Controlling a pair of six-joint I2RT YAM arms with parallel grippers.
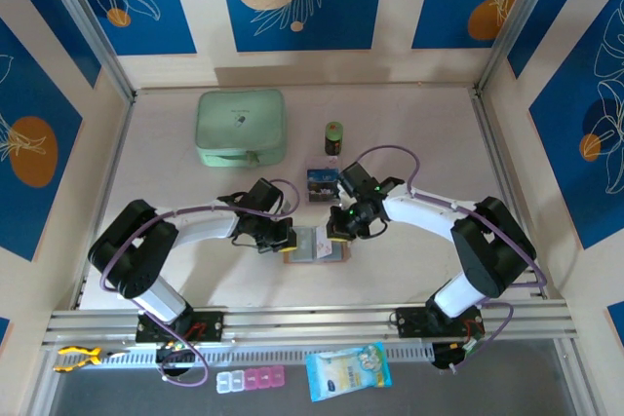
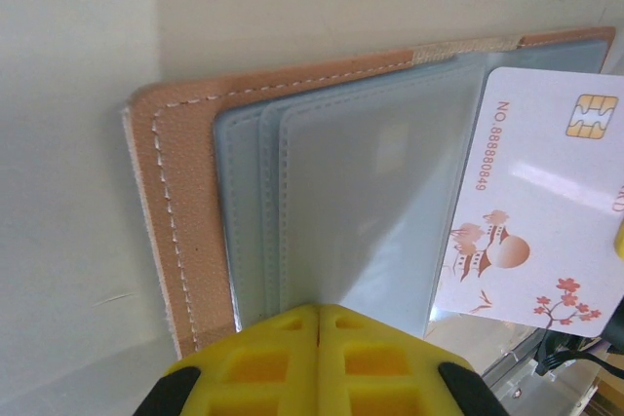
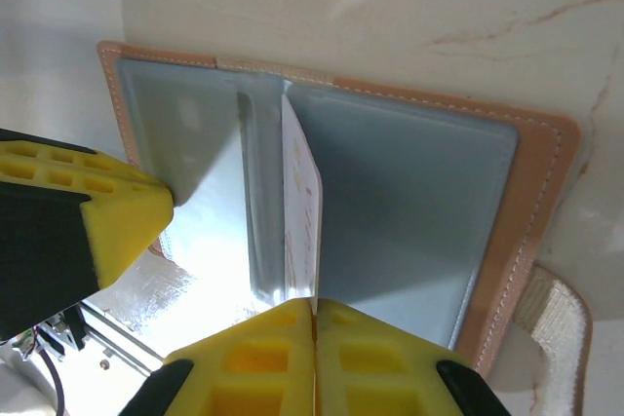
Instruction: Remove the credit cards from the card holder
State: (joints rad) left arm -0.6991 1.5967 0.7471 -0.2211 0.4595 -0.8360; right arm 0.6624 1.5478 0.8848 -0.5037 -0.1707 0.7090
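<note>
Right wrist view: right tool (image 3: 314, 323) pinches the edge of a white credit card (image 3: 300, 192) standing up from the open card holder (image 3: 531, 221) on the table (image 3: 409, 7). Left tool (image 2: 318, 323) is shut and resting on a grey pocket leaf (image 2: 370, 192). The card is probably light, stiff and slippery: grip its free edge.

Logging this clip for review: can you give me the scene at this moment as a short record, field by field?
card holder: salmon-pink, lying open on the table, grey pockets facing up
white card: chip card, standing on edge above the pockets
left gripper: shut, resting on a grey pocket leaf of the card holder
right gripper: shut on the white card's edge
far side: mint-green zip case, small dark bottle
unclear: whether the card is fully out
</note>
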